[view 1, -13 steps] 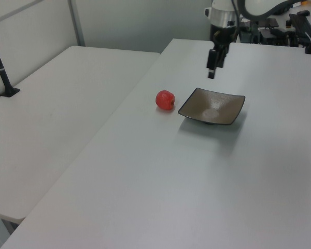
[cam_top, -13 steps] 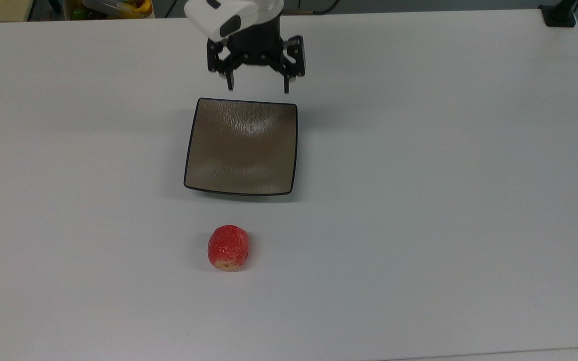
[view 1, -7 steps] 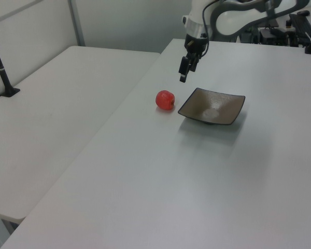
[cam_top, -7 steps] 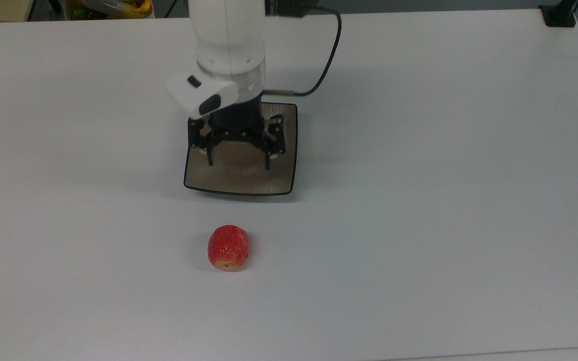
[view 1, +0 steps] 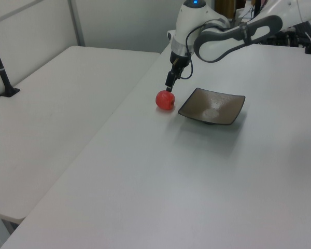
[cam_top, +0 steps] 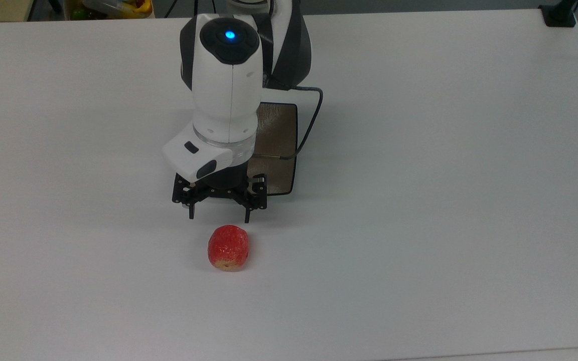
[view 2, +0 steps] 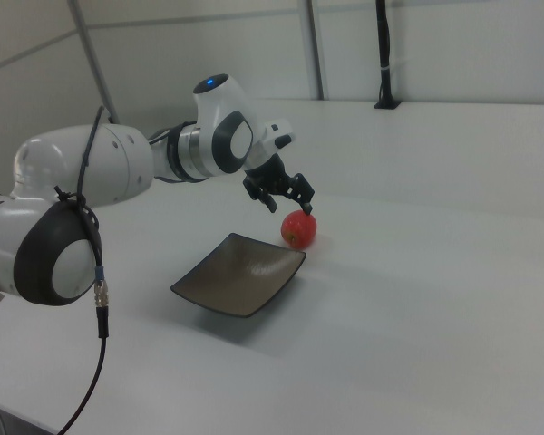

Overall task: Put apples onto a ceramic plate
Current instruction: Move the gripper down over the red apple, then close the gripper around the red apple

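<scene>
White arm covers plate; apple unobstructed on table.

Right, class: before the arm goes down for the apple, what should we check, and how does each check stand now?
1. Pincer open: ok, its fingers stand spread apart in the top view.
2. Pincer empty: ok, nothing sits between the fingers.
3. Apple free to take: ok, it lies alone on the white table, apart from the plate.
4. Pincer lined up over the apple: not ok, in the top view it hangs just short of the fruit, on the plate's side; the left view suggests it is close above.
5. Ceramic plate ready: ok, nothing lies in it.
6. Spread wide enough for the apple: ok, looks wider than the fruit in the top view.
</scene>
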Robot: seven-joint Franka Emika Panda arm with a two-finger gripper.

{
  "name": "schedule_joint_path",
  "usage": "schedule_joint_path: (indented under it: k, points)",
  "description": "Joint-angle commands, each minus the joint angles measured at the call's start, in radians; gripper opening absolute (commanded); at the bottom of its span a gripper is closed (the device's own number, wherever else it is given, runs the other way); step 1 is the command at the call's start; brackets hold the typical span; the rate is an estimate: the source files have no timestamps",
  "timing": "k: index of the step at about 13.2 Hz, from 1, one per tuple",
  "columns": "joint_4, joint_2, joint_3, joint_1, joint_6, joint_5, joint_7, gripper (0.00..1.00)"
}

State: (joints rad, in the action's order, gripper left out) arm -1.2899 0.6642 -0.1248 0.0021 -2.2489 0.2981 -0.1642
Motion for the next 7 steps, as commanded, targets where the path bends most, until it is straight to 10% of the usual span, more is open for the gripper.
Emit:
schedule_joint_path:
  k: [1, 7]
  points:
    - [0.052, 0.054, 0.005, 0.015, -0.008, 0.042, -0.024, 1.0]
    - [0.129, 0.158, -0.003, 0.016, -0.024, 0.118, -0.092, 1.0]
